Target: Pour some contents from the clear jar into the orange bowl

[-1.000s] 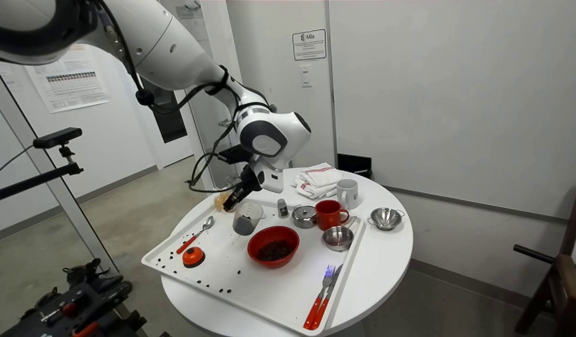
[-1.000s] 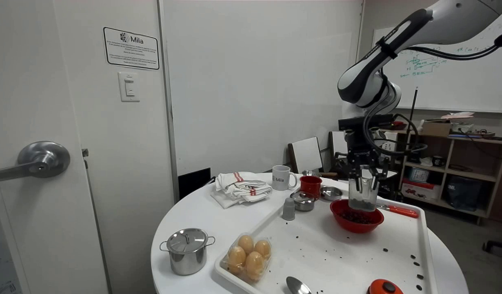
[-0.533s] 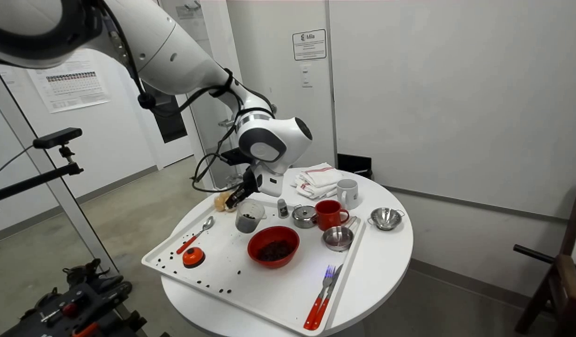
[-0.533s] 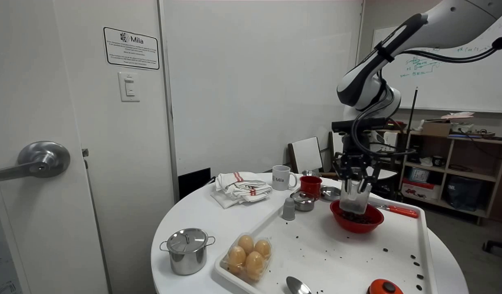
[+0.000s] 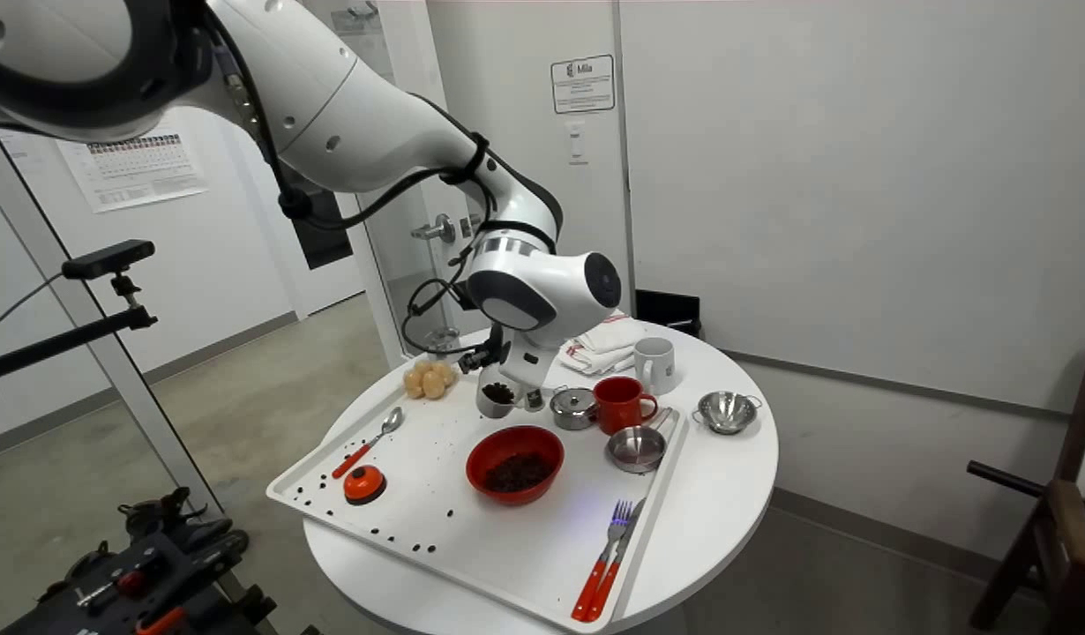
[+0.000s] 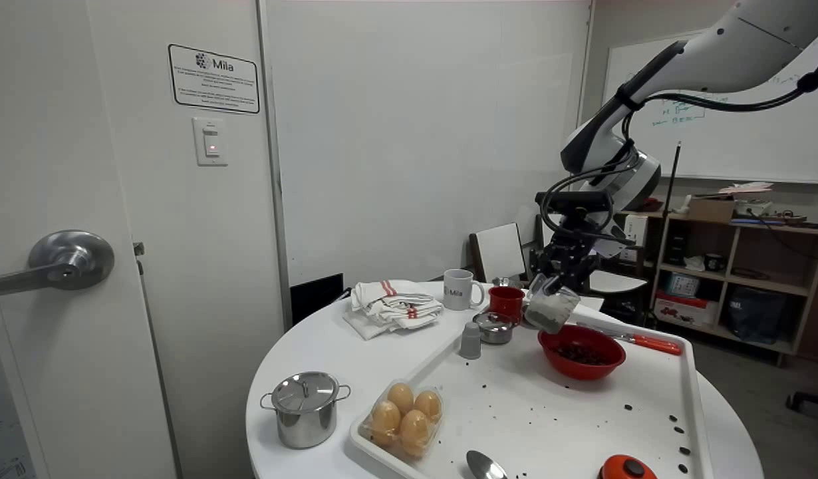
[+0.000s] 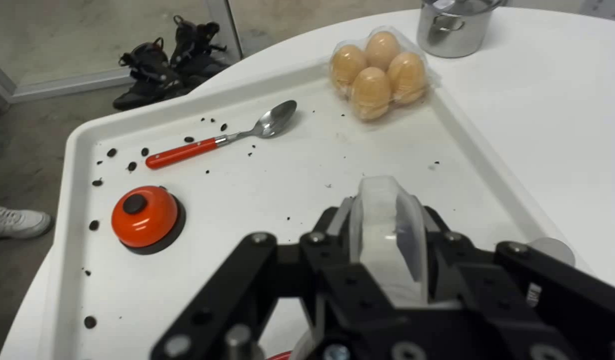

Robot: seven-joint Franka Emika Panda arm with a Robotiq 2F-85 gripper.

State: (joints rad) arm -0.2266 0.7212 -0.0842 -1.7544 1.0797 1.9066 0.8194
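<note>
The clear jar is held off the tray and tilted, with dark contents showing at its mouth. It also shows in an exterior view, up and left of the orange bowl. My gripper is shut on a see-through upright part of the jar, seemingly its handle. The gripper also shows in an exterior view. The orange bowl stands on the tray with dark bits inside. It shows in an exterior view too; only a red edge shows in the wrist view.
The white tray holds scattered dark bits, a spoon, an orange-red dome, eggs, a grey shaker and a fork and knife. A small lidded pot, red cup and metal bowl stand near the orange bowl.
The gripper and jar have moved right and a little up in an exterior view, and left in an exterior view. The jar has tilted, and its dark contents have come into sight at the mouth.
</note>
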